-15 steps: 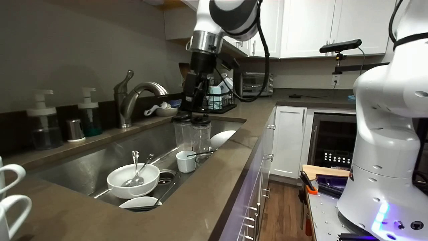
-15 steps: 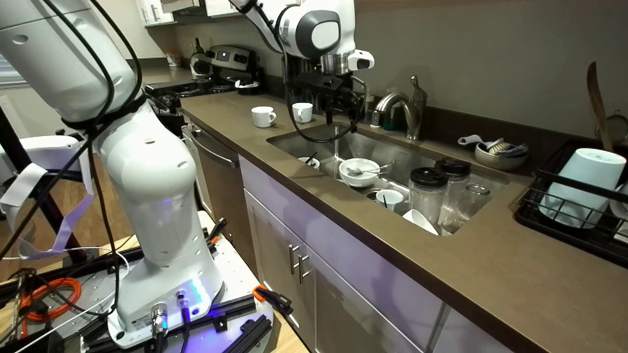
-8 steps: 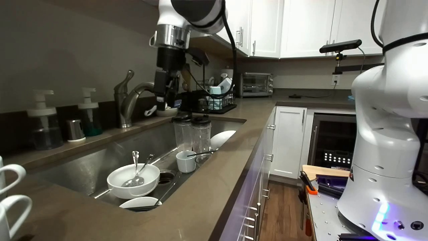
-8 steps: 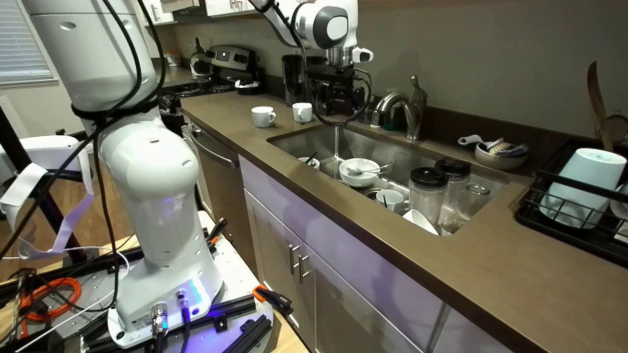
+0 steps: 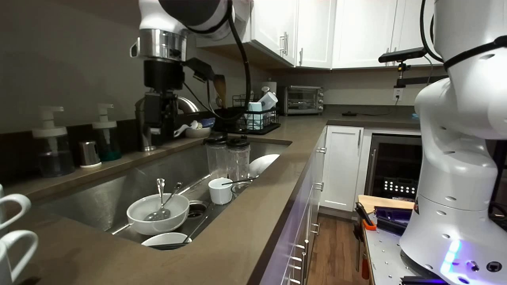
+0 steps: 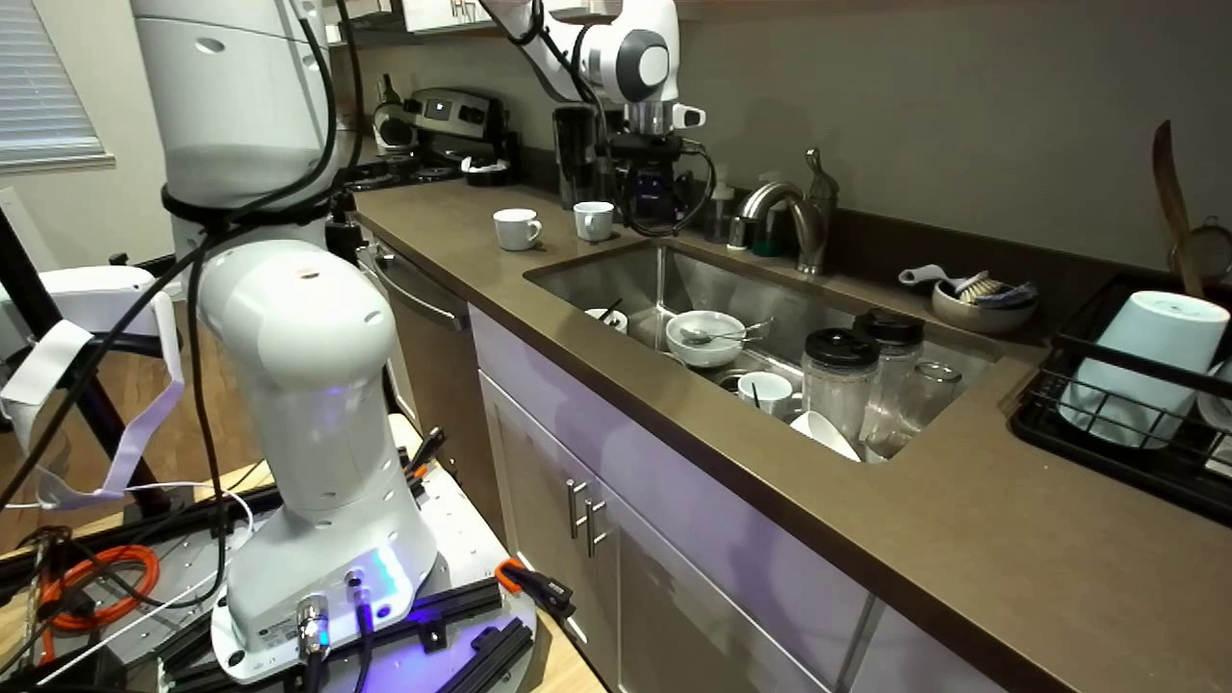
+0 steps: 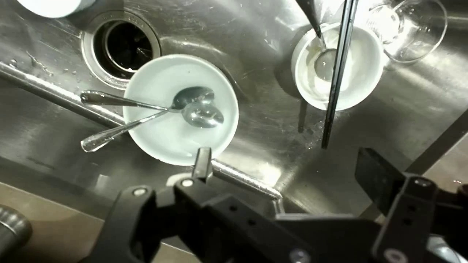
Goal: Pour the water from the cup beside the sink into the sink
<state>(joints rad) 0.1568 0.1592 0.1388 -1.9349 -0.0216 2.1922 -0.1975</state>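
while wide-jawed — gripper (image 7: 285, 155) above sink (image 7: 256, 73)

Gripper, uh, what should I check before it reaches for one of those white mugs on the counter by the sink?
1. Gripper open and holding nothing: ok.
2. Two white mugs standing upright on the counter: ok, in an exterior view.
3. Water inside either mug: cannot tell, the contents don't show.
4. Gripper placed around a mug: not ok, neither counter mug is within its grasp.
5. Drain available for the pour: ok, its opening shows in the wrist view.
6. Clearance from the faucet: ok, a gap shows in an exterior view.
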